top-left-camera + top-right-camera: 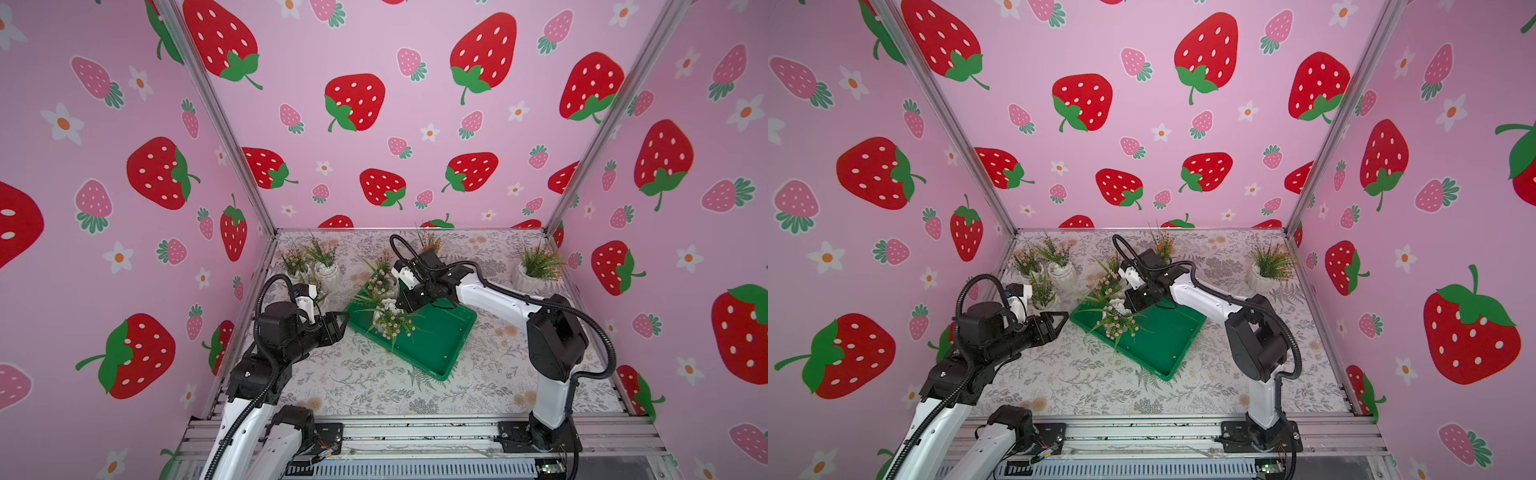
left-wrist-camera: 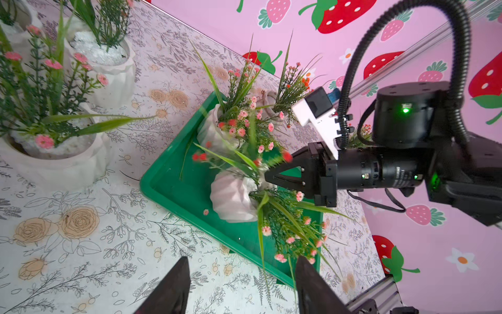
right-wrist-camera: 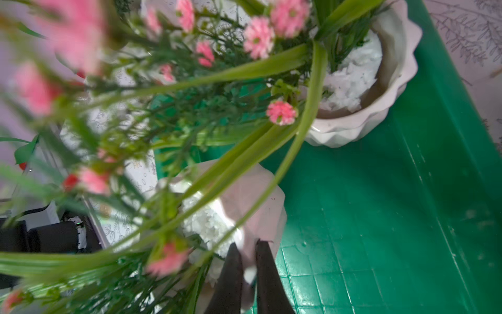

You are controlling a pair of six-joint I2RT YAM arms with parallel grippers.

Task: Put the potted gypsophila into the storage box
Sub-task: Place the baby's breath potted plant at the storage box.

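The green storage box [image 1: 436, 336] [image 1: 1167, 340] [image 2: 176, 190] [image 3: 380, 217] sits askew mid-table. Two potted gypsophila with pink flowers are in its far-left end. One [image 2: 209, 130] [image 3: 380, 95] stands near the corner. The other [image 1: 386, 307] [image 1: 1116, 306] [image 2: 231, 198] [image 3: 258, 195] is tipped over, sprigs spilling toward the front. My right gripper [image 1: 401, 306] [image 1: 1128, 306] [image 2: 267, 176] [image 3: 248, 244] is shut on that tipped pot's rim. My left gripper [image 1: 343, 320] [image 1: 1064, 318] [image 2: 241, 261] is open and empty just outside the box's left corner.
Three more pots cluster at the back left [image 1: 326, 270] [image 1: 295, 266] [image 1: 316, 291], close to the left arm. An orange-flowered pot [image 1: 430, 243] stands at the back centre behind the right wrist. Another [image 1: 530, 274] is at the back right by the wall.
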